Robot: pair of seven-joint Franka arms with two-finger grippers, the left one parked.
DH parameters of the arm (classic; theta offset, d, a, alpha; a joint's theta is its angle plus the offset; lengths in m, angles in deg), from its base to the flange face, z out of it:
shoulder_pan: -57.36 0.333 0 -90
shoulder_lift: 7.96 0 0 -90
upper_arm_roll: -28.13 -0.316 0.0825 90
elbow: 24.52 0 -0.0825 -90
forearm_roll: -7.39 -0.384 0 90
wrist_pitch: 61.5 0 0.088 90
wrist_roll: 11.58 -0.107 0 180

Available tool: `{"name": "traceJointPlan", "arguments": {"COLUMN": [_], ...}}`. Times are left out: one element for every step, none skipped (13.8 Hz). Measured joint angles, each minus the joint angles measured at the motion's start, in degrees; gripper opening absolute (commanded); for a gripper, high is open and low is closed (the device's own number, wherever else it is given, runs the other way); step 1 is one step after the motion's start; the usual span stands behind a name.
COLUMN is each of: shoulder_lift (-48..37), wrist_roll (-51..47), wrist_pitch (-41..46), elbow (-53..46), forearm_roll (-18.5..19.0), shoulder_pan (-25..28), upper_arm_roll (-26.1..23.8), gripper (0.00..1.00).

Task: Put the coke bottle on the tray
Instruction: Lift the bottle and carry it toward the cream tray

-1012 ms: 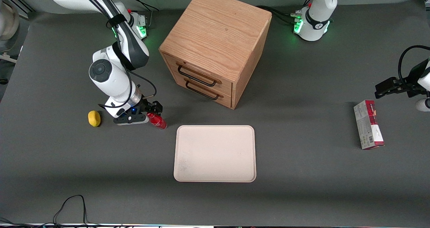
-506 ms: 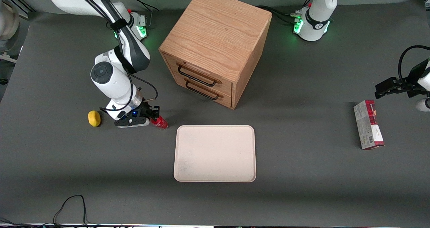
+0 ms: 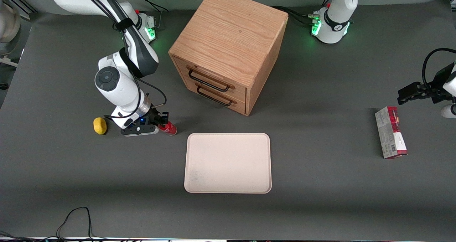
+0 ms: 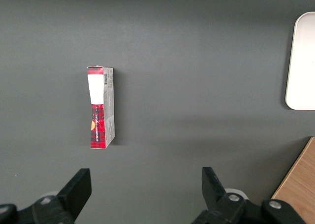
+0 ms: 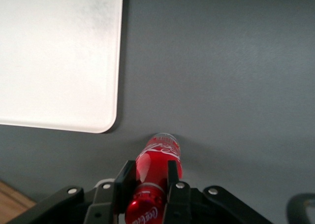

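Observation:
The small red coke bottle (image 3: 170,128) stands upright on the table, between the yellow lemon and the tray. My right gripper (image 3: 163,123) reaches down onto it, and its two black fingers press against both sides of the bottle's neck. In the right wrist view the bottle (image 5: 158,160) sits between the fingers of the gripper (image 5: 149,168), cap end toward the camera. The cream-beige tray (image 3: 228,163) lies flat on the table beside the bottle, toward the parked arm's end, and holds nothing; it also shows in the right wrist view (image 5: 59,56).
A yellow lemon (image 3: 100,125) lies beside the gripper, toward the working arm's end. A wooden two-drawer cabinet (image 3: 228,46) stands farther from the front camera than the tray. A red-and-white carton (image 3: 390,132) lies toward the parked arm's end.
The gripper's fingers have closed on the bottle's sides. The bottle has shifted slightly toward the gripper.

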Motion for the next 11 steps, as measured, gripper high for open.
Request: {"name": "traceJointPlan", "arguments": {"shoulder_lift": [-0.1, -0.3, -0.6, -0.7, -0.7, -0.7, -0.5, 0.3, 1.8, 4.3, 7.4], "wrist_roll": [0.0, 0.0, 0.0, 0.0, 0.0, 0.0, 0.0, -0.1, -0.6, -1.4, -2.4], "wrist_pitch": [4.1, 7.8, 11.0, 13.7, 16.4, 19.4, 22.3, 24.8, 26.9, 28.7, 30.2], "elbow": [-3.5, -7.0, -10.5, -13.8, -16.9, -19.9, -22.7, -25.6, -28.9, -32.7, -36.9], "forearm_roll": [0.0, 0.0, 0.0, 0.0, 0.0, 0.0, 0.0, 0.0, 0.0, 0.3, 1.5], "shoulder_pan": [-0.2, -0.4, -0.9, -1.4, -1.9, -2.4, -2.9, -3.2, -3.2, -3.3, -3.3], "upper_arm_roll": [0.1, 0.2, 0.3, 0.4, 0.4, 0.4, 0.4, 0.4, 0.4, 0.0, -1.0], "gripper": [0.00, 0.00, 0.00, 0.00, 0.00, 0.00, 0.00, 0.00, 0.00, 0.00, 0.00]}}
